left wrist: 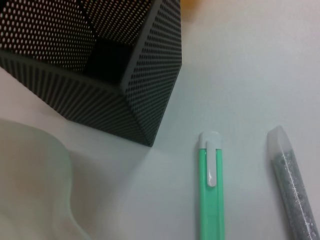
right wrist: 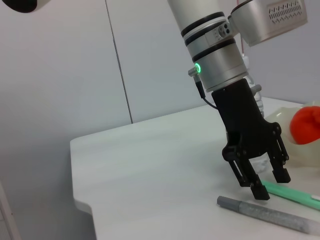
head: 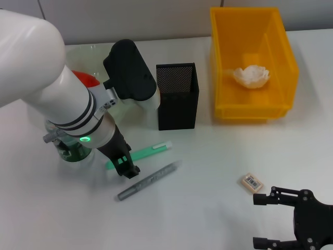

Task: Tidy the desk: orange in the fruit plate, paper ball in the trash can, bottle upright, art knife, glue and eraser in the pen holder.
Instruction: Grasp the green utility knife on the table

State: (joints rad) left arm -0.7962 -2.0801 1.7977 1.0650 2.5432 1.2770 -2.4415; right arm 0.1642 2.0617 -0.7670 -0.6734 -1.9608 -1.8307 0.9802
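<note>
My left gripper [head: 128, 167] is open, its fingertips [right wrist: 260, 192] down at the table on either side of the near end of the green art knife [head: 148, 152]. The grey glitter glue [head: 148, 182] lies beside the knife. The black mesh pen holder [head: 177, 97] stands just behind them. The eraser [head: 252, 183] lies to the right, close to my open right gripper [head: 260, 221], which holds nothing. The paper ball [head: 251, 76] sits in the yellow trash can [head: 222, 62]. The orange [head: 86, 78] rests in the fruit plate [head: 88, 51], partly behind my left arm. The bottle [head: 71, 149] stands upright under that arm.
The left wrist view shows the pen holder [left wrist: 100, 65], the art knife [left wrist: 210, 190], the glue [left wrist: 295, 190] and the plate's pale rim [left wrist: 35, 190] close together. A wall runs behind the table.
</note>
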